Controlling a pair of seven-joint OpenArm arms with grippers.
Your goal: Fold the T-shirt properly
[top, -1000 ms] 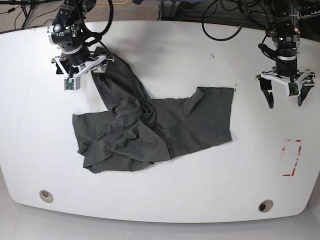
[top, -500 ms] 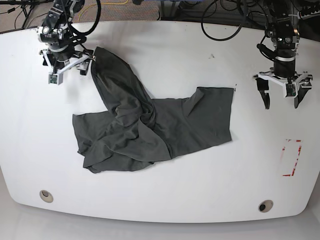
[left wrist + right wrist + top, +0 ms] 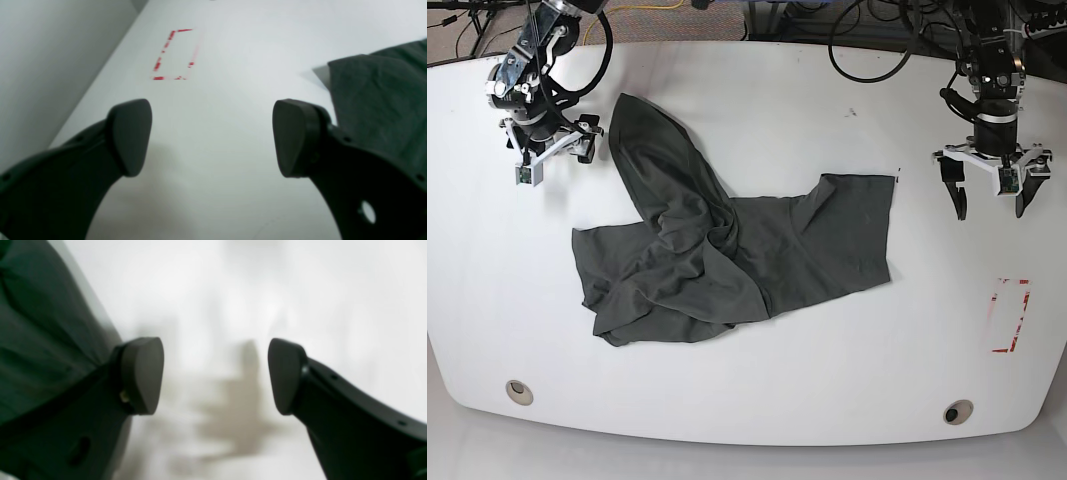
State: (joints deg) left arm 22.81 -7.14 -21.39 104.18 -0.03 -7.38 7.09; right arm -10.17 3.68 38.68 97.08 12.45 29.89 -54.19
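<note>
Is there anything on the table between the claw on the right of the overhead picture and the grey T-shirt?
Nothing: in the base view, only bare white table separates the left gripper from the T-shirt.

Robotics lab bench: white rounded table (image 3: 757,90) with two arm mounts at its far corners, black cables (image 3: 867,50) bundled behind its far edge, red tape rectangle (image 3: 1010,315) near its right edge, two round grommet holes (image 3: 519,391) along its near edge.
</note>
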